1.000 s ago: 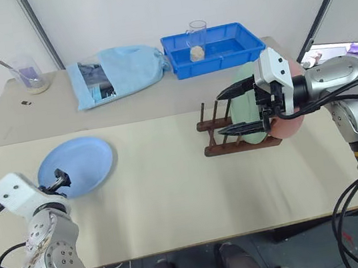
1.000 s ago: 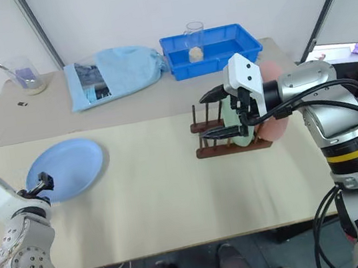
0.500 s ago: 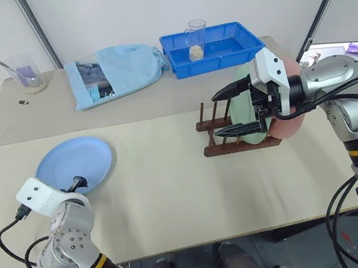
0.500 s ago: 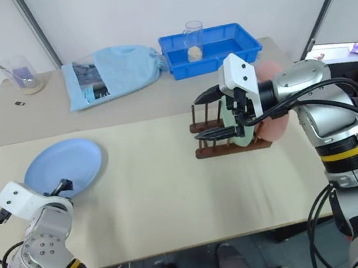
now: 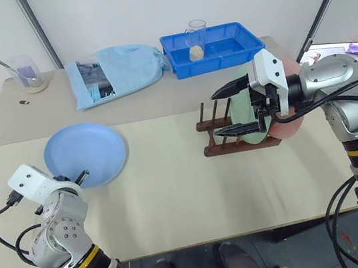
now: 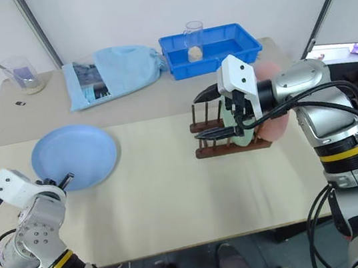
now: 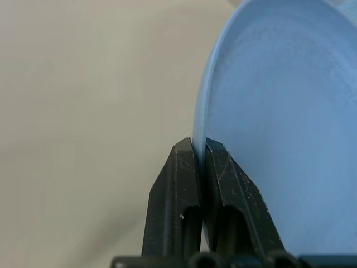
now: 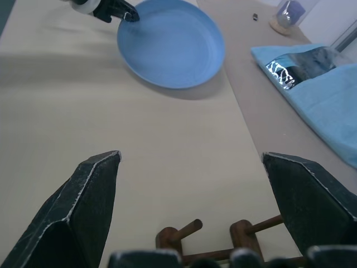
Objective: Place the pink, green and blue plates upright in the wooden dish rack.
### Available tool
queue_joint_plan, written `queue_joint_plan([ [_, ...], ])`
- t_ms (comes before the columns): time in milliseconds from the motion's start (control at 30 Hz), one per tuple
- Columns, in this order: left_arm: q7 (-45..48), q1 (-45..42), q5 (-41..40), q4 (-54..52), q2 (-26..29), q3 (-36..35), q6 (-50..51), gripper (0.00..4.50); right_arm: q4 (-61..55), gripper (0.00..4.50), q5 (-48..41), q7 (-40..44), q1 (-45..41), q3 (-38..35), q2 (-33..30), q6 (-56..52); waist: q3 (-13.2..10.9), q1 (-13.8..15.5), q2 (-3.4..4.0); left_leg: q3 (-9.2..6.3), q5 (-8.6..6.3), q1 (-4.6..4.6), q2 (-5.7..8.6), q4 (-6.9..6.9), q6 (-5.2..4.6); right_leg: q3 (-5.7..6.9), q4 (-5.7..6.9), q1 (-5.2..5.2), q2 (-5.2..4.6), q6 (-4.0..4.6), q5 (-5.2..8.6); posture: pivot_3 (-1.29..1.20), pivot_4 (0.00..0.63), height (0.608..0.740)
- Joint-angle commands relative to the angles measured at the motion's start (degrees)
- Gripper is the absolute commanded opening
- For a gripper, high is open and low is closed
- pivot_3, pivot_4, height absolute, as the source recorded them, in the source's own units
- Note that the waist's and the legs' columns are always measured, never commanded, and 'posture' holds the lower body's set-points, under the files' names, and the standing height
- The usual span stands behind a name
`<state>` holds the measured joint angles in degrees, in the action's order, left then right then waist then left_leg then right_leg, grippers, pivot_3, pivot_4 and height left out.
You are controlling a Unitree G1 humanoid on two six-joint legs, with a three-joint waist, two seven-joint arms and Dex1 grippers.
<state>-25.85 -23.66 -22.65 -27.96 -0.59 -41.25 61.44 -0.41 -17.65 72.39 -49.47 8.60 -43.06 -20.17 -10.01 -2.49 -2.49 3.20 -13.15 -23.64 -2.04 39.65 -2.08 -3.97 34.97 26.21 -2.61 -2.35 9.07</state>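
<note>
Plates counted: three, one of each colour. Blue plate point(image 5: 86, 154): on the left part of the beige table point(image 5: 175, 195), near rim pinched between the two black fingers point(image 7: 178, 184) of the left gripper point(image 5: 82, 177); jaws closed on the rim edge, plate flat or nearly so, exact tilt unclear. Green plate point(image 5: 248, 107) and pink plate point(image 5: 284, 126): both upright at the right end of the wooden dish rack point(image 5: 223, 134), green to the left of pink, partly hidden behind the right arm. Rack count: one; dark pegs at its left end stand free.

Right gripper point(image 5: 229, 109): one; hovers over the left end of the rack, two fingers spread wide apart, nothing between them; pegs visible below in the right wrist view.

Other items along the back of the table: one bright-blue tray point(image 5: 213, 48) with one clear glass point(image 5: 197, 39) standing in it; one light-blue cloth bag point(image 5: 119, 72); one clear beaker point(image 5: 27, 72) holding one spoon, far left corner; one small dark object point(image 5: 25, 102) just beside the beaker.
</note>
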Motion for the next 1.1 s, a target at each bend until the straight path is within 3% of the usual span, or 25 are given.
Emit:
queue_joint_plan([
  [33,2.0,-2.8,-0.4,-0.8,1.7,4.6,-0.4,0.05,-1.1,4.5,1.9,-1.7,-1.4,0.6,2.0,3.2,0.0,0.0,0.0,-0.01,0.0,0.0,0.0,0.0,0.0,0.0,0.01,0.0,0.0,0.0,0.0,0.0,0.15,0.72],
  [200,4.0,-10.4,-2.6,2.4,2.1,8.0,3.7,0.05,0.0,4.5,9.4,-8.0,-2.3,5.5,9.1,7.9,0.0,0.2,0.0,-0.03,0.05,-0.03,0.02,0.03,0.08,0.01,0.02,0.0,0.0,0.04,-0.04,0.0,0.15,0.72],
  [433,5.5,-22.1,-4.9,11.9,2.1,8.3,5.8,0.05,13.1,4.5,27.6,-21.0,-7.0,15.2,17.3,21.9,0.0,-0.1,-0.01,-0.01,0.08,-0.06,0.01,-0.01,0.11,0.01,0.01,0.08,0.01,0.24,-0.39,0.0,0.15,0.72],
  [733,5.1,-24.9,-6.6,12.4,1.2,7.1,10.4,0.05,25.3,4.5,39.4,-28.9,-11.2,20.8,22.0,34.5,0.0,0.0,-0.02,-0.07,0.09,-0.11,0.06,-0.61,0.25,0.01,-0.08,0.21,-0.02,0.3,-0.41,0.0,0.15,0.72],
  [1100,4.6,-25.3,-7.6,11.0,0.7,4.3,14.1,0.0,35.6,0.88,48.2,-37.3,-14.1,23.4,24.8,42.6,0.0,-0.1,-0.02,-0.1,0.09,-0.11,0.07,-0.75,0.36,0.02,-0.08,0.2,-0.04,0.3,-0.42,0.0,0.15,0.72],
])
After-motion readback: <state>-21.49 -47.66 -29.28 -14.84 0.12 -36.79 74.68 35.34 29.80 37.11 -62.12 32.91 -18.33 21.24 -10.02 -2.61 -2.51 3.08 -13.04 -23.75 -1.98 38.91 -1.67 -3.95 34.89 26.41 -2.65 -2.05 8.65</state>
